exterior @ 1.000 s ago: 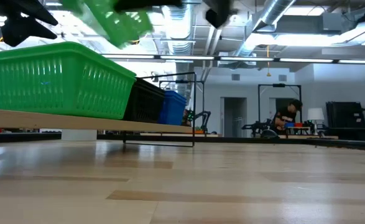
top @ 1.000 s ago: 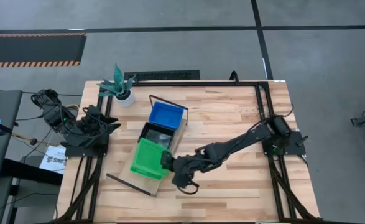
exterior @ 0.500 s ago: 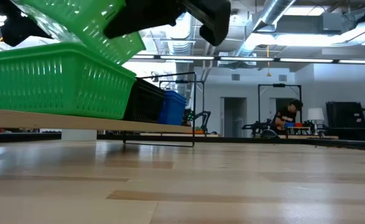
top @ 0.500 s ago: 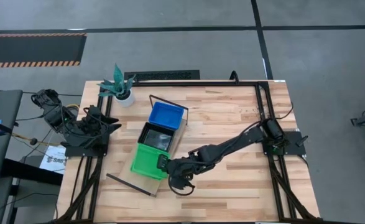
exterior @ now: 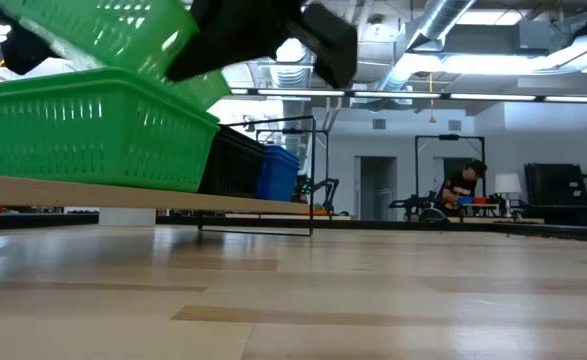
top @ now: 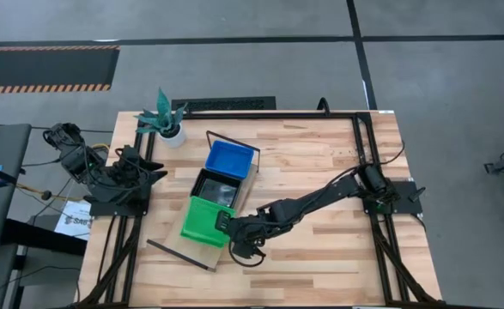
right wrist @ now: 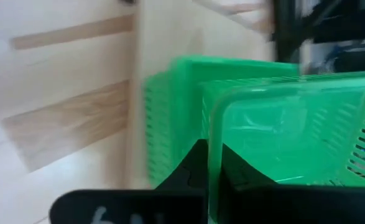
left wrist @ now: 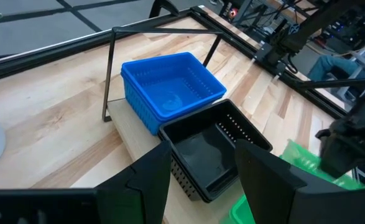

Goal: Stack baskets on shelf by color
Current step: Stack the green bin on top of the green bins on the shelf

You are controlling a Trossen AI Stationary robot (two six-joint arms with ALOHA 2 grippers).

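Over the last second the carried green basket (exterior: 123, 35) has been lowered closer to the green stack (exterior: 83, 130) at a tilt, so the nesting step is judged nearly complete, with only lowering and release left. The right gripper (top: 223, 223) is closed tight on the basket's rim. The left gripper (left wrist: 198, 180) is parked, open and empty, at the table's left edge.
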